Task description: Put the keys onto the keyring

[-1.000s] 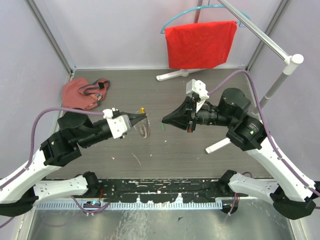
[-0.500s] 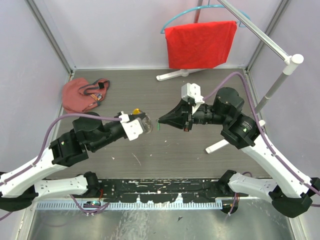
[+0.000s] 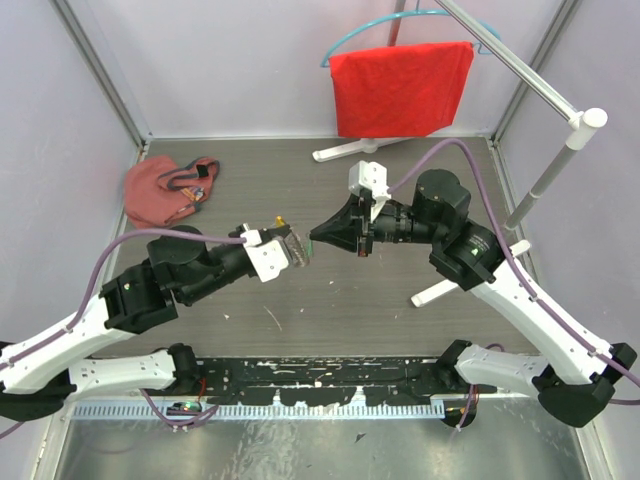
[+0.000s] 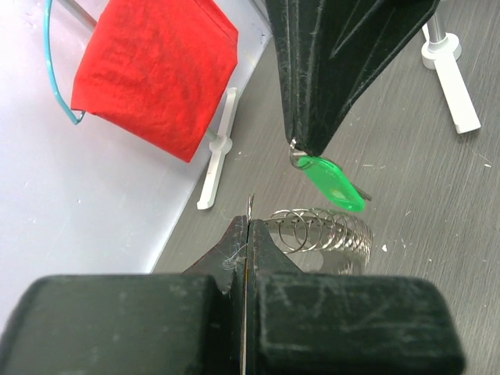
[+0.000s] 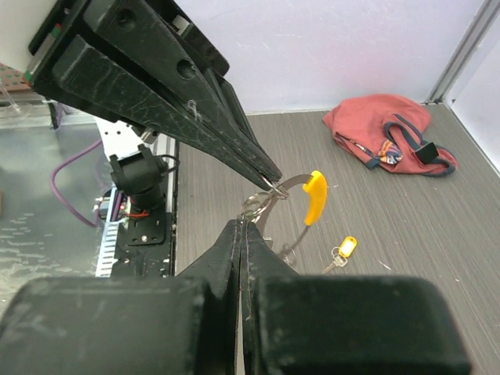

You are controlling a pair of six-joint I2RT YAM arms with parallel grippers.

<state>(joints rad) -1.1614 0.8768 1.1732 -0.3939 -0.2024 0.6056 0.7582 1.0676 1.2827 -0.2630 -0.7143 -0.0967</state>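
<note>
Table: grey wood-grain top (image 3: 350,300), with both arms reaching in from the near edge toward its middle.
Left gripper: (image 4: 247,226) jaws pressed together, pinching one end of the keyring's wire at the fingertips.
Keyring: (image 4: 324,230) a silvery coil held up off the table, sticking out sideways from the left gripper; in the right wrist view its curved yellow piece (image 5: 314,195) shows just beyond the tips.
Right gripper: (image 5: 244,226) jaws together, tip to tip with the left gripper, clamped on the metal end of the green key.
Green key: (image 4: 332,181) hangs tilted from the right gripper's tip, just above the coil; whether it touches the coil cannot be told.
Gold key: (image 5: 344,248) lies flat on the table beyond the keyring, with a small yellow tag, apart from both grippers.
Pouch: (image 3: 165,190) red cloth with dark cords, at the far left of the table.
Cloth: (image 3: 400,88) bright red, draped over a hanger on a white stand at the back wall.
</note>
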